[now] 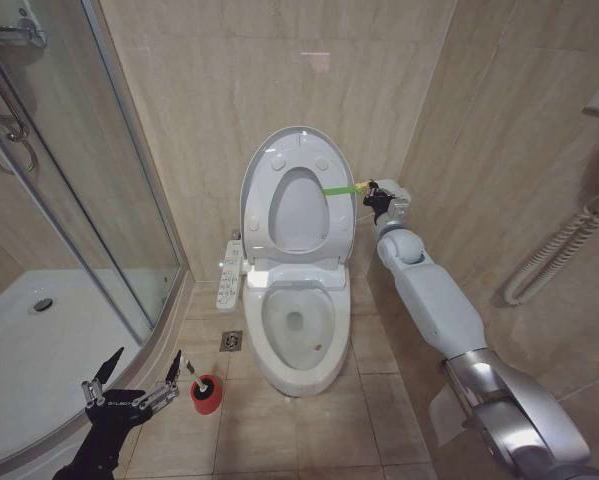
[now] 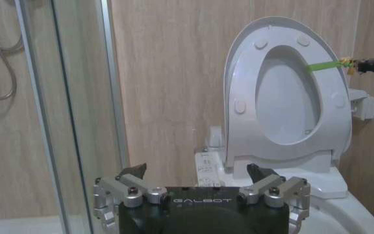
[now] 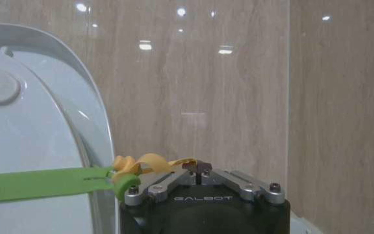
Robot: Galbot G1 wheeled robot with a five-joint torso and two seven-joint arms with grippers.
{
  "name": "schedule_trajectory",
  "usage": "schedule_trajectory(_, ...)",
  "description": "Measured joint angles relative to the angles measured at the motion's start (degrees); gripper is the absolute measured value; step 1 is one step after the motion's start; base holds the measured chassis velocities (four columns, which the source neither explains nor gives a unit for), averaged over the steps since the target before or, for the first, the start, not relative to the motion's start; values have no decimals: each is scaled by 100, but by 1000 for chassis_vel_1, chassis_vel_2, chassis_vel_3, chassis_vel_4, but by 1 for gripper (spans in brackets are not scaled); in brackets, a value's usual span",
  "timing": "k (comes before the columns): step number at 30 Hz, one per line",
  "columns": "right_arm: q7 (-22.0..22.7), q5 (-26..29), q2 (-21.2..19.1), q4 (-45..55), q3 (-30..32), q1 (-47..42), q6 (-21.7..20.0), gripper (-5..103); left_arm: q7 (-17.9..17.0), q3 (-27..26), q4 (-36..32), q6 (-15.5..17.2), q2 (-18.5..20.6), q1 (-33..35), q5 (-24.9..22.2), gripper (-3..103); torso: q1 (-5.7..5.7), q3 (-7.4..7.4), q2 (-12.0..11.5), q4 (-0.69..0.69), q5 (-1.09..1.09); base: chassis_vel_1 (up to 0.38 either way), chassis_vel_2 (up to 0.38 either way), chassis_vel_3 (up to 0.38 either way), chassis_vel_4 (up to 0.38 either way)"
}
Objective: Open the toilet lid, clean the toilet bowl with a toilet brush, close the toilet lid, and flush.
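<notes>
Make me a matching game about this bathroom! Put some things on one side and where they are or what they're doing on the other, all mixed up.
Things:
1. toilet lid
2. toilet brush
3. left hand
4. right hand

States:
A. stands in a red holder on the floor
B. open, low beside the shower
C. raised upright against the wall
D. shut on the yellow end of the green strap

Pairs: 1-C, 2-A, 3-B, 4-D

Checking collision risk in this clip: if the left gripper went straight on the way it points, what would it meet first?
Probably the wall or the toilet's side control panel beyond the open left gripper; depth is unclear.
</notes>
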Motion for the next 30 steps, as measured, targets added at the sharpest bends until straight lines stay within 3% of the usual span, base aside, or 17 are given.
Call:
schedule_trajectory(17, 134, 174, -281, 783, 56, -620, -263, 1, 0, 0, 0, 0, 0, 0, 0, 100, 0, 0, 0, -2, 1, 0, 0, 0, 0)
schedule_trajectory(18, 133, 178, -292, 847, 63, -663, -272, 28, 0, 0, 0, 0, 0, 0, 0, 100, 0, 0, 0, -2, 1, 0, 0, 0, 0)
schedule_trajectory(25, 119, 206, -395, 1218, 103, -919, -312, 28, 0, 0, 0, 0, 0, 0, 0, 100, 0, 0, 0, -2, 1, 0, 0, 0, 0)
schedule_trajectory(26, 115, 217, -419, 1287, 114, -959, -320, 54, 0, 0, 0, 0, 0, 0, 0, 100, 0, 0, 0, -2, 1, 0, 0, 0, 0)
schedule_trajectory(30, 108, 245, -492, 1484, 155, -1072, -364, 54, 0, -1, 0, 0, 0, 0, 0, 100, 0, 0, 0, -2, 0, 0, 0, 0, 0)
